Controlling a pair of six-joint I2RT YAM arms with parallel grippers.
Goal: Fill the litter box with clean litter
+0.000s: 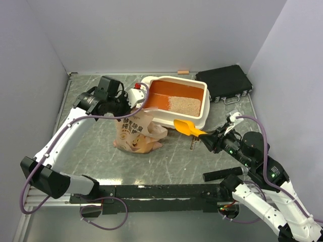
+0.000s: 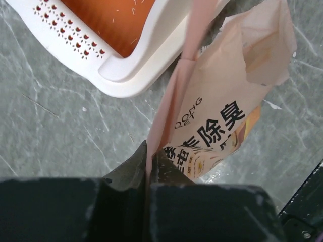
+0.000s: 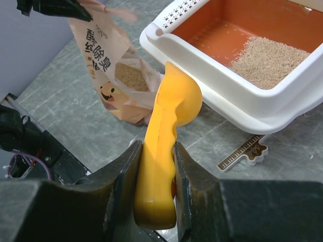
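Note:
The litter box (image 1: pixel 151 80) is an orange tray with a cream rim, standing at the back centre. A patch of clean litter (image 1: pixel 184 104) lies in its right half, also visible in the right wrist view (image 3: pixel 267 60). The tan paper bag (image 1: pixel 135 133) stands open just left of the box, with more granules inside (image 3: pixel 130 75). My left gripper (image 2: pixel 150 154) is shut on the bag's top edge (image 2: pixel 171 101), above the box's near-left corner (image 2: pixel 131 75). My right gripper (image 3: pixel 157 151) is shut on the handle of the yellow scoop (image 3: pixel 176 101), whose empty bowl points at the bag, in front of the box (image 1: pixel 185 126).
A black flat case (image 1: pixel 224 83) lies at the back right beside the box. A small ruler-shaped tag (image 3: pixel 242 152) rests on the table under the box's front edge. A little wooden block (image 1: pixel 182 72) sits by the back wall. Grey walls close in both sides.

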